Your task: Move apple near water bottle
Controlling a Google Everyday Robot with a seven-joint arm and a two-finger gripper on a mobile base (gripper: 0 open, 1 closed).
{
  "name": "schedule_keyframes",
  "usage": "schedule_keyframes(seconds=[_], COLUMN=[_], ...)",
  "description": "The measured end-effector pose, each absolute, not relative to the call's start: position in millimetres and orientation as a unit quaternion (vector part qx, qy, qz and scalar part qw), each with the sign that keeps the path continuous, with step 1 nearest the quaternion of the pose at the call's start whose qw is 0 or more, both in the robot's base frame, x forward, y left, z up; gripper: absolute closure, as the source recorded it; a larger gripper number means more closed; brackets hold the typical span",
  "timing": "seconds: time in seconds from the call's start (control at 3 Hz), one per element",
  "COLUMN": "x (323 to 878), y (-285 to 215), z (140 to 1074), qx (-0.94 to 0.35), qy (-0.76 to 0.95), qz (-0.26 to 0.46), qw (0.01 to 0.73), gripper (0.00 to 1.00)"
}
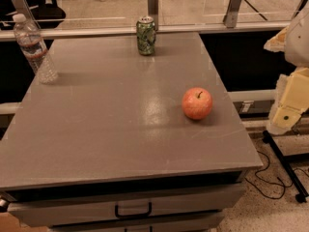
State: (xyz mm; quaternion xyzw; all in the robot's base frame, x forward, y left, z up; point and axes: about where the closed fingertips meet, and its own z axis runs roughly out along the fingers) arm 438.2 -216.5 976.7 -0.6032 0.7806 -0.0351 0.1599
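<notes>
The red-orange apple (197,103) sits on the grey table top (111,120), right of the middle and near the right edge. The clear water bottle (35,48) with a white cap and a red-and-white label stands upright at the table's far left corner, far from the apple. My gripper (286,115) hangs at the right edge of the view, beyond the table's right side and to the right of the apple, touching nothing. It holds nothing that I can see.
A green soda can (146,35) stands upright at the back middle of the table. A glass railing with metal posts (152,6) runs behind the table. A drawer with a black handle (133,210) is below the front edge. Cables and a black stand leg (285,166) lie on the floor at right.
</notes>
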Motion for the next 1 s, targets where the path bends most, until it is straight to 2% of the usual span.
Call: schedule_keyframes(seconds=[0.33,1.0], x=[438,479], y=[-216,-186], z=[977,951], qx=[-0.603,-0.585], qy=[0.781,0.779], qz=[-0.035,0.028], qw=[0.160,0.226], gripper=[0.00,0.00])
